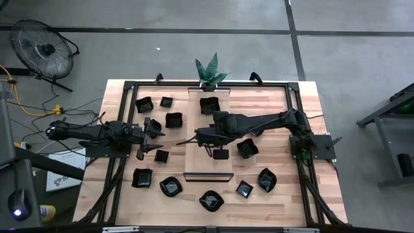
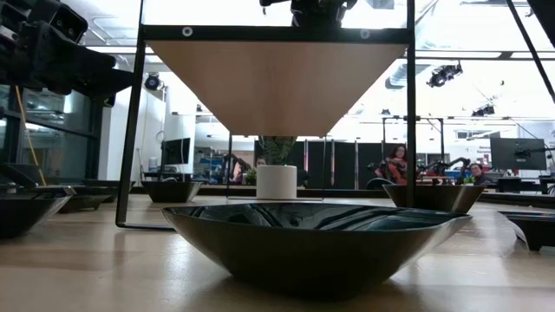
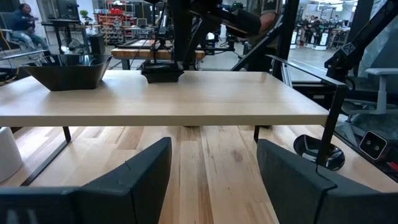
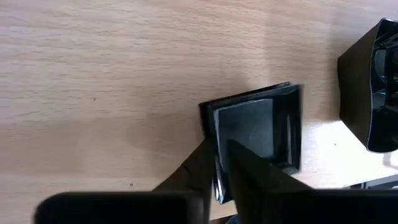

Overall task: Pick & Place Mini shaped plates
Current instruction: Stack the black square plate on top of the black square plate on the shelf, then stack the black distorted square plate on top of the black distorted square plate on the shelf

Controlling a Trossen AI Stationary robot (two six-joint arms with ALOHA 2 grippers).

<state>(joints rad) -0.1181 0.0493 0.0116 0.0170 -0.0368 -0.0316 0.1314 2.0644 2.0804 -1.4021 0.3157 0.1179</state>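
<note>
- The right gripper point(image 4: 221, 165) reaches out over the long pale wooden board point(image 1: 208, 139) in the middle of the table, its fingers pinching one rim of a small square plate point(image 4: 258, 134) that sits on the board near the middle of its length.
- The other mini shaped plates point(image 1: 173, 186) lie scattered on the table either side of the board, and one more rests at the board's far end point(image 1: 209, 105).
- The plates look light, stiff and glossy, so probably slippery; the thin raised rim seems the only sound place to grip.
- The left gripper point(image 3: 211, 180) waits well above the table beside the board, fingers spread, holding nothing.
- Only the right wrist view shows the pinch on the rim; from above, the arm hides it.
- The low view gives the plates' shallow bowl depth, and people well beyond the table.
</note>
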